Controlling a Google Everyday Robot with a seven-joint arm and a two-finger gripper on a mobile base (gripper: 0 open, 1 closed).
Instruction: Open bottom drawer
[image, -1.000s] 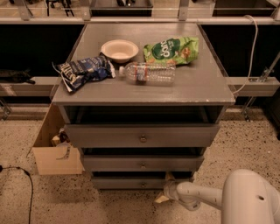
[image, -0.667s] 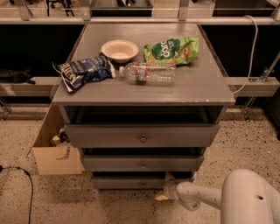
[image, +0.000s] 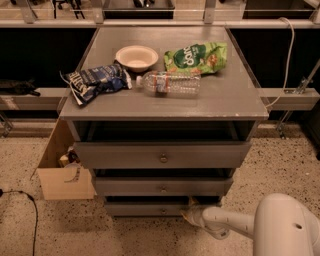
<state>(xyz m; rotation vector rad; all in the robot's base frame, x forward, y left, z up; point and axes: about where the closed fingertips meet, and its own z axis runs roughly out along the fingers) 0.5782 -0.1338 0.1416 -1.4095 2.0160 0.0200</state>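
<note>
The cabinet (image: 235, 97) stands on speckled floor. The arm (image: 235, 223) reaches in low from the right. The bottom drawer (image: 135, 209) — lowest of three — shows a dark gap above its front. The gripper (image: 191, 214) sits at its right end — whether it grips anything, I cannot tell.

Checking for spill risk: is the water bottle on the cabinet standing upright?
No, the water bottle lies on its side; the gripper is by the bottom drawer's right end.
</note>
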